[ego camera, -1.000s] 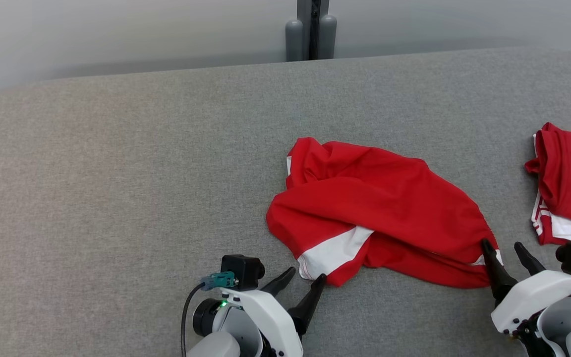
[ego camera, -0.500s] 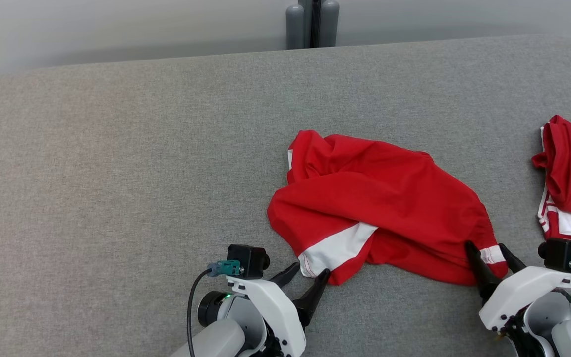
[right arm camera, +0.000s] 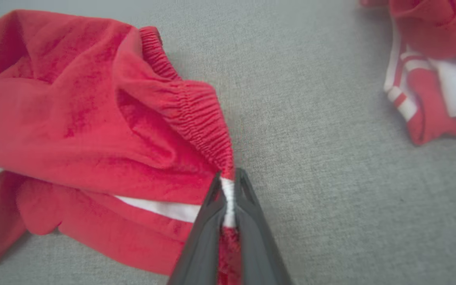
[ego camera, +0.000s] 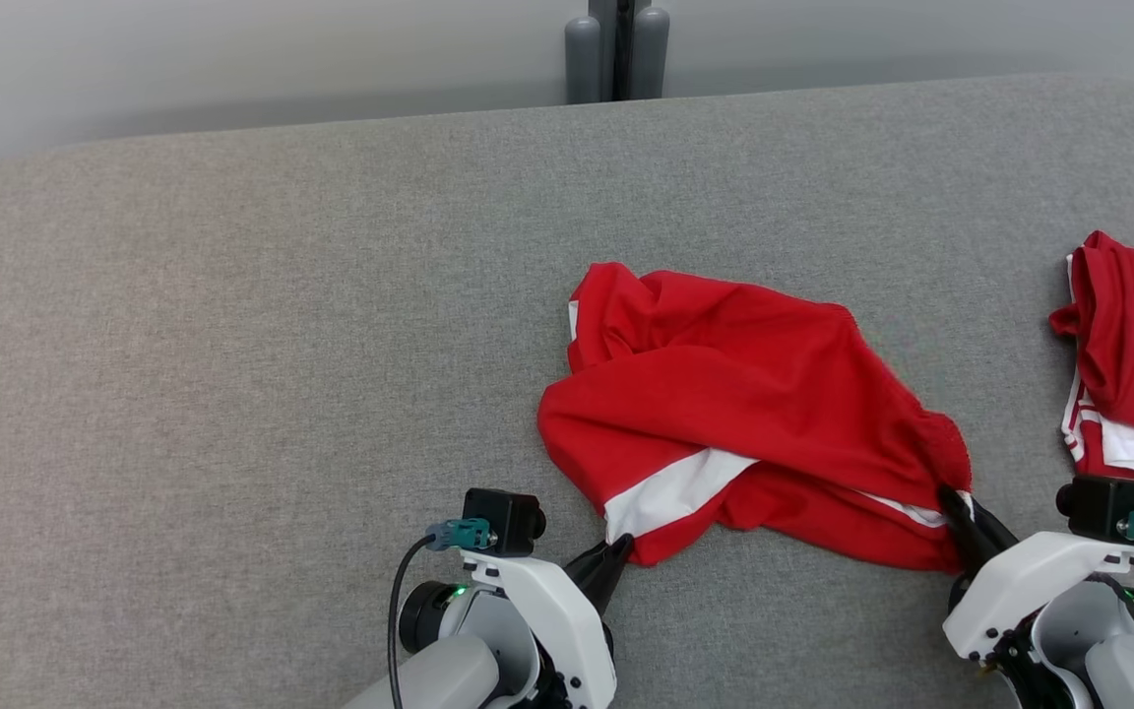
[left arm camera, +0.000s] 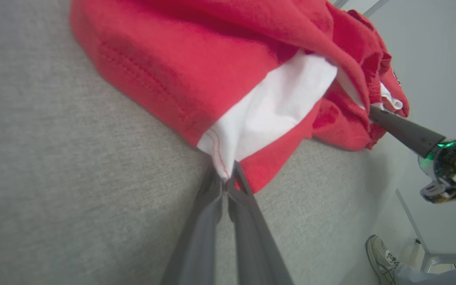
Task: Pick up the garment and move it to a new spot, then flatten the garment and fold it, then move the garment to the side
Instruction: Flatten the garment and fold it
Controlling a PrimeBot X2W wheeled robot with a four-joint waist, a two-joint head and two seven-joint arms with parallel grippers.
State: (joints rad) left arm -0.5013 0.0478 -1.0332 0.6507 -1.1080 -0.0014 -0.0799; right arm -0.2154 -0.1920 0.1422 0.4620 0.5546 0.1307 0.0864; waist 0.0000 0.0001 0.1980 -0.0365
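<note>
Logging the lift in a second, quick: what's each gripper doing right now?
Left gripper: closed on the white hem corner of the red garment.
Right gripper: closed on the same garment's elastic waistband edge.

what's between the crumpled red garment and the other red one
Bare grey surface separates the crumpled garment from the second garment, as the right wrist view shows.

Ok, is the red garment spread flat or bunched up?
Bunched up: the red garment lies in rumpled folds on the grey surface, one layer lapping over its white panel.
</note>
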